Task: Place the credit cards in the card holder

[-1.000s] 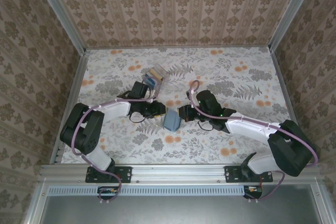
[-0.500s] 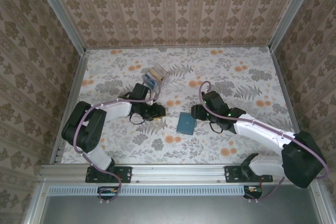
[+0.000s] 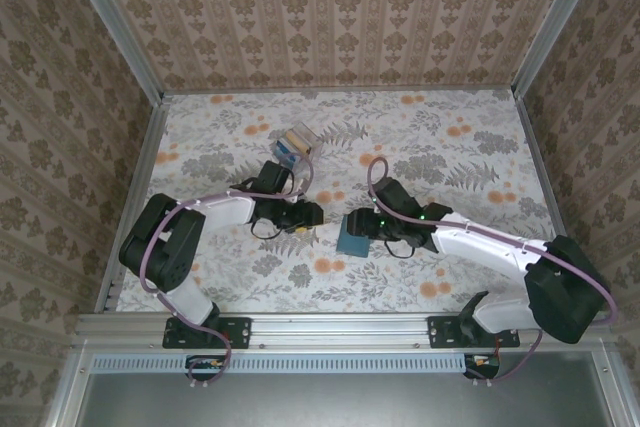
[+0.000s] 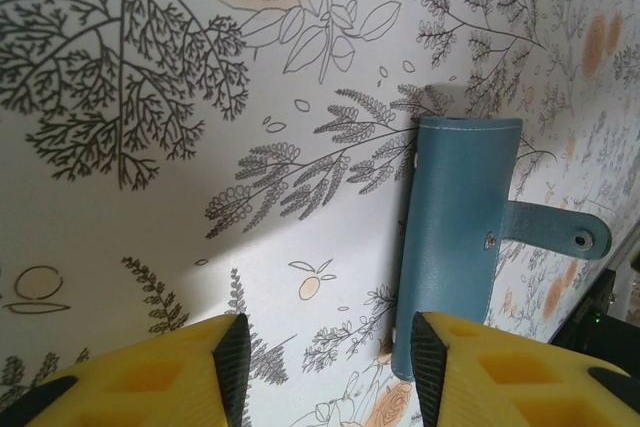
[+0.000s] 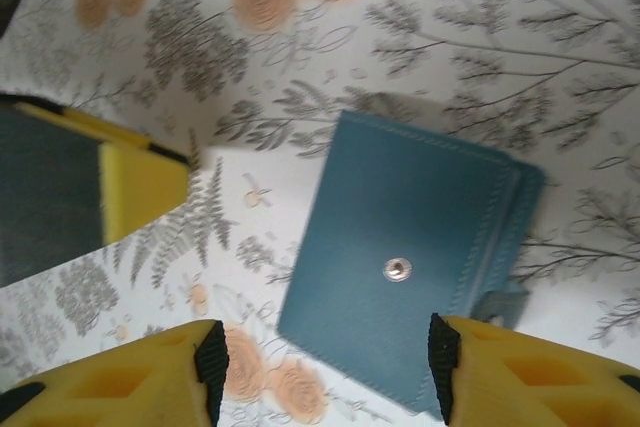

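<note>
we see the folded wallet [image 3: 354,234] at centre frame, between left gripper [image 3: 305,215] and right gripper [image 3: 368,225]; both claws stand apart, wallet lying free on the table [image 3: 450,157].

Leather-like grain, matt print
The card holder [image 5: 370,207] is finely grained, matt, with a shiny metal snap [image 5: 398,268]; the surface [image 4: 150,197] is smooth and matt.

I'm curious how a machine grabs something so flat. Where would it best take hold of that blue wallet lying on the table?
Probably from straight above, pinching the wallet across two opposite edges. It lies flat and folded on the table, so only its thin sides offer a hold. Steer clear of the loose strap sticking out of one edge.
</note>
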### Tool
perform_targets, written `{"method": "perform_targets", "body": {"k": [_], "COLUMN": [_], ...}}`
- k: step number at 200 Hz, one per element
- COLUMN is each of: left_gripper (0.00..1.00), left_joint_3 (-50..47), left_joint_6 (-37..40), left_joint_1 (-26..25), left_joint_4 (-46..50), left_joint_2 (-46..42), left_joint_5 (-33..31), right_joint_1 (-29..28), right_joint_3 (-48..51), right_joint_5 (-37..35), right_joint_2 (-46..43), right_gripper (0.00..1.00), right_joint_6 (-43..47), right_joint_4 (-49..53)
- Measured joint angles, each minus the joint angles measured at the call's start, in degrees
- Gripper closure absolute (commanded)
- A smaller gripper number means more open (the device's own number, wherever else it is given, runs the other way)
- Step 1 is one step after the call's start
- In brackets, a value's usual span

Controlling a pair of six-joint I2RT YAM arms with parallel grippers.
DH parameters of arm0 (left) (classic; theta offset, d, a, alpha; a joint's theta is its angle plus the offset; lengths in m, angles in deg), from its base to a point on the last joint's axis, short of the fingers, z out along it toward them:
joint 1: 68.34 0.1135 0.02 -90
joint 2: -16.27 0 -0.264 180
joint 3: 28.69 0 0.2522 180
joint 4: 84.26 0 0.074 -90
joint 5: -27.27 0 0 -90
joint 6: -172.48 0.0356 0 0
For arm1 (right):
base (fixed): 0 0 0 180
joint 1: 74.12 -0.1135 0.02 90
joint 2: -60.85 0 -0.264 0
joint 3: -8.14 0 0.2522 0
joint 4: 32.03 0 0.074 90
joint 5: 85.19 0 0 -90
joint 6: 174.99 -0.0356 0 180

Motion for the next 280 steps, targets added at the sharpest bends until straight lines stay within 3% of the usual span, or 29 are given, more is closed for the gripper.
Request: {"method": "perform_targets", "body": {"k": [31, 66, 133, 158, 215, 280], "left_gripper": [0.51, 0.51, 0.49, 0.54, 0.69, 0.83], "left_joint_3": [0.0, 0.0, -1.11, -1.88, -2.21, -2.27], "left_joint_6": [0.0, 0.04, -0.55, -1.51, -3.08, -4.44], "left_joint_1": [-0.26, -0.81, -2.01, -2.78, -4.55, -5.66], "left_joint_4": [0.02, 0.07, -4.48, -6.27, -9.33, -10.86], "left_joint_2": [0.0, 0.0, 0.0, 0.37, 3.98, 4.52], "left_joint_5": [-0.13, -0.33, 2.51, 3.61, 4.52, 4.57], "right_joint_1": [-4.07, -4.63, -1.53, -1.18, -0.55, -0.44], "right_joint_3": [-4.04, -2.91, 1.29, 2.12, 3.87, 3.87], "right_joint_5": [-5.35, -8.26, -8.81, -7.32, -4.31, -3.8], "right_joint_2": [5.97, 8.83, 9.18, 10.08, 10.08, 10.08], "right_gripper": [0.48, 0.59, 0.59, 0.6, 0.79, 0.73], "right_joint_6": [-3.06, -6.97, -11.04, -11.91, -12.96, -11.96], "right_joint_4": [2.86, 3.78, 1.53, -0.79, -5.51, -5.68]}}
